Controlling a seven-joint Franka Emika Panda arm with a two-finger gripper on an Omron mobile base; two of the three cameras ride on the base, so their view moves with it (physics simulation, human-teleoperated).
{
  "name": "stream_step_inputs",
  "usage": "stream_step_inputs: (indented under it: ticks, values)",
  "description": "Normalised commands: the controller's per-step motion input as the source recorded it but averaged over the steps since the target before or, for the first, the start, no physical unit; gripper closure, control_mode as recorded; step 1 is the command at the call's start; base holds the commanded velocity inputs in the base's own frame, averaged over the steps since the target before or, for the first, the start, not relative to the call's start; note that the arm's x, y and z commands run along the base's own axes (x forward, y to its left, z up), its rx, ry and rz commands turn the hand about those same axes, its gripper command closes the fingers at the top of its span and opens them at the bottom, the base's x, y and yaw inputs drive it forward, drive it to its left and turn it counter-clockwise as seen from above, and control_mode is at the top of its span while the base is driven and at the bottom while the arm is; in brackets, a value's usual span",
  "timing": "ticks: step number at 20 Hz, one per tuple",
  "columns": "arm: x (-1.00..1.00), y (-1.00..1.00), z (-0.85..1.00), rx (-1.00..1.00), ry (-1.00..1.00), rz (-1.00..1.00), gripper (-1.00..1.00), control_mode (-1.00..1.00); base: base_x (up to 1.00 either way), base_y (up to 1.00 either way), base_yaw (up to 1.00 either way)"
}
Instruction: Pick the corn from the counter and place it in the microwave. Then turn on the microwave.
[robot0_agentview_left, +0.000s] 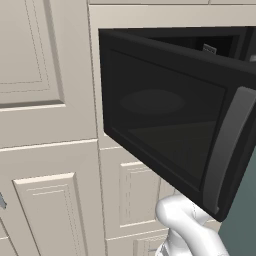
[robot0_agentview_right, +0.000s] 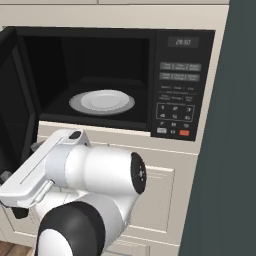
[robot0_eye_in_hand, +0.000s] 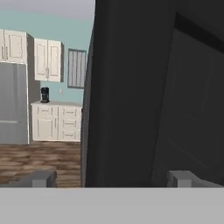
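Note:
The microwave stands open, and the white plate inside it is bare. Its dark glass door is swung out towards me, the curved grey handle on its free edge. The keypad with the red button is on the right of the cavity. My gripper is open, close to the door, whose edge stands between the two wide-apart fingertips. Nothing is held. The corn and the counter are out of view.
Cream panelled cabinet doors surround the microwave, and a dark teal wall stands to its right. My white arm reaches left under the cavity. Past the door's edge are a wood floor, a steel fridge and cream cabinets.

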Motion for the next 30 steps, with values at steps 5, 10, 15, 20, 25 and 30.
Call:
stream_step_inputs:
  ticks: [5, 10, 15, 20, 25, 30]
  values:
    - [0.14, 0.01, -0.11, -0.01, 0.0, 0.09, -1.0, -1.0, 0.0, 0.0, 0.0]
    - [0.17, 0.04, -0.11, -0.02, 0.0, 0.09, -1.0, -1.0, 0.0, 0.0, 0.0]
    - [0.18, 0.05, -0.1, -0.02, 0.0, 0.08, -1.0, -1.0, 0.0, 0.0, 0.0]
    - [0.15, 0.01, -0.07, -0.01, 0.0, 0.08, -1.0, -1.0, 0.0, 0.0, 0.0]
    - [0.15, 0.01, -0.07, -0.01, 0.0, 0.08, -1.0, -1.0, 0.0, 0.0, 0.0]
    - [0.17, 0.09, -0.09, -0.02, 0.0, 0.07, -1.0, -1.0, 0.0, 0.0, 0.0]
